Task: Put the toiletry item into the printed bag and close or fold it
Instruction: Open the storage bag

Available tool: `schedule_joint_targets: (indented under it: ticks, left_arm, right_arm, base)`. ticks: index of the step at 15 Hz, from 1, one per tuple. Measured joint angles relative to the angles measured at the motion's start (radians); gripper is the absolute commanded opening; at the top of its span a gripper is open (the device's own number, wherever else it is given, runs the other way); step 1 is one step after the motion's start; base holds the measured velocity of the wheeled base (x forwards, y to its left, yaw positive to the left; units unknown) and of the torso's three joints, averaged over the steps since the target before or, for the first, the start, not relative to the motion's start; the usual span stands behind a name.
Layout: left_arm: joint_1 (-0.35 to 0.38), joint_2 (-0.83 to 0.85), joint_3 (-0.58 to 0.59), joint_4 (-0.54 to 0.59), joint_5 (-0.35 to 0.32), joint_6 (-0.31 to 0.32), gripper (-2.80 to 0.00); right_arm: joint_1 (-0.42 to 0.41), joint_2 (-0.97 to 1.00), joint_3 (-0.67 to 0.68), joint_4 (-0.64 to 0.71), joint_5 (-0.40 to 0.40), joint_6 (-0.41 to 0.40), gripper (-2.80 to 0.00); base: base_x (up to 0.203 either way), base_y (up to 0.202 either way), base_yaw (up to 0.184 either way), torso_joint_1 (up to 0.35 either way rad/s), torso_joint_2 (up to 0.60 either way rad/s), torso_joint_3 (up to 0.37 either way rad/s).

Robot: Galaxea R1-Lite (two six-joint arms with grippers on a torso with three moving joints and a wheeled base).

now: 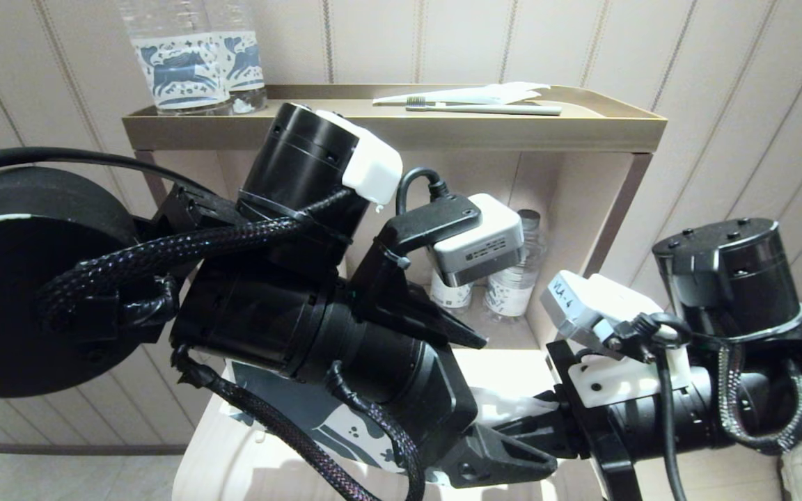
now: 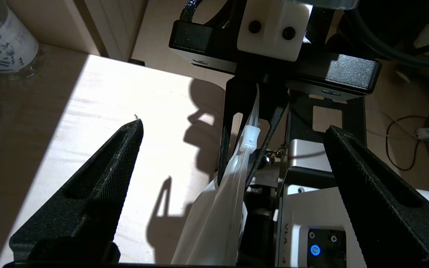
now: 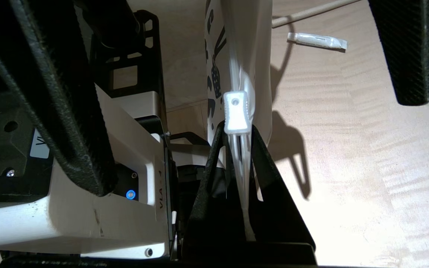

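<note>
Holding the printed bag [image 3: 240, 48] upright by its top edge, the right gripper [image 3: 237, 149] has its fingers pressed together on the zip track, and the white slider [image 3: 235, 113] sits just beyond the fingertips. The left gripper [image 2: 233, 156] faces it with its two fingers wide apart, one on each side of the bag edge, not touching it. I judge that the step in hand is closing the zip: the left fingers should come together on the slider itself, not on the thin plastic below, and then pull straight along the track while the right gripper keeps the edge tight, so that the bag does not fold or slip. A toiletry item is visible here, outside the bag; whether another is already inside the bag I cannot tell. The visible item, a small white tube [image 3: 317, 40], lies on the wooden table [image 3: 367, 149] behind the bag.
</note>
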Motion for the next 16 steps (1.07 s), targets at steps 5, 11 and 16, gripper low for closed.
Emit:
schedule_joint_targets:
  ticks: [5,11,16]
  left_arm:
    - [-0.002,-0.003,-0.009,-0.005,0.007,0.008,-1.94]
    - [-0.004,-0.003,0.003,-0.006,0.011,0.013,-2.8]
    - [-0.002,0.003,-0.007,-0.006,0.011,0.013,-2.8]
  right_arm:
    - [0.0,-0.003,-0.001,0.0,-0.001,0.0,-2.8]
    - [-0.002,-0.003,-0.002,-0.001,-0.001,-0.001,-2.8]
    - [-0.001,0.001,0.0,-0.005,-0.003,-0.003,-2.8]
  base:
    - [0.0,0.0,0.0,0.0,0.0,0.0]
    - [0.0,0.0,0.0,0.0,0.0,0.0]
    - [0.0,0.0,0.0,0.0,0.0,0.0]
